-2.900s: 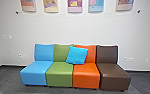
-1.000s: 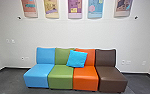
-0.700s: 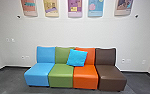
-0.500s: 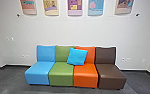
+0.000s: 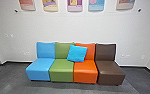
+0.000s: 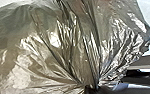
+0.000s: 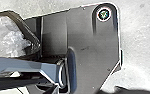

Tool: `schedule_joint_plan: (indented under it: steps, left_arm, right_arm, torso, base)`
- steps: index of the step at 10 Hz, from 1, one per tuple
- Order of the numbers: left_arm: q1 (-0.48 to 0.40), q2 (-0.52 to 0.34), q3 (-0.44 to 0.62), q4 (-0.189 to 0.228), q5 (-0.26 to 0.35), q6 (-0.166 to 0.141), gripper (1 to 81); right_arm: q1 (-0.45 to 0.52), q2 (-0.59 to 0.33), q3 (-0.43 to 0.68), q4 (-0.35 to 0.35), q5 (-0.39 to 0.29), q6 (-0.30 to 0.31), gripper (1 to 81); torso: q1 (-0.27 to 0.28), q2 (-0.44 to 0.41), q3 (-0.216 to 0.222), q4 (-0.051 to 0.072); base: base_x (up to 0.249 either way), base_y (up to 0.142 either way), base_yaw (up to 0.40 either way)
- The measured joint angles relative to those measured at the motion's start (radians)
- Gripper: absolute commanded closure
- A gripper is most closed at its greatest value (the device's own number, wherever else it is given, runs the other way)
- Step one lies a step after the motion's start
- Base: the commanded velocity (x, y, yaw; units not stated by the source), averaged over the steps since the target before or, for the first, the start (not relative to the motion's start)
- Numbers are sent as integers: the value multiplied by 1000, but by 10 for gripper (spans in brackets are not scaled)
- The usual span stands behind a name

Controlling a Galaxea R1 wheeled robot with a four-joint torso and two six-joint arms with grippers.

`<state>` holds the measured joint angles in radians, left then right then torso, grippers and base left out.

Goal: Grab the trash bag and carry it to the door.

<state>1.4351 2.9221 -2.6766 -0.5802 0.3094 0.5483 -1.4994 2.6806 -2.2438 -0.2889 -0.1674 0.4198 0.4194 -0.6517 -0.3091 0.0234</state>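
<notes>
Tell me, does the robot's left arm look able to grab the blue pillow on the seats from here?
Probably not: the blue pillow faces out uncovered, but the seats look too far back across the floor, and the trash bag bulges close before the left wrist camera.

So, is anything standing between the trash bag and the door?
Ahead, a row of four seats stands in front of the wall. Whether it blocks the trash bag, I cannot tell, because the door's place is unclear.
</notes>
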Motion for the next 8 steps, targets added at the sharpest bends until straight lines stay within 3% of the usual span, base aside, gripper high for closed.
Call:
schedule_joint_plan:
  steps: [4,8]
  left_arm:
    - [14,42,-43,1,-33,10,811]
    - [17,45,-46,1,-53,16,811]
  right_arm:
    - [-19,84,-126,-8,31,0,10]
    - [-38,163,-206,-30,43,-1,10]
  torso:
    - [-79,120,100,0]
    - [-157,240,125,0]
  base:
    - [0,0,0]
    - [0,0,0]
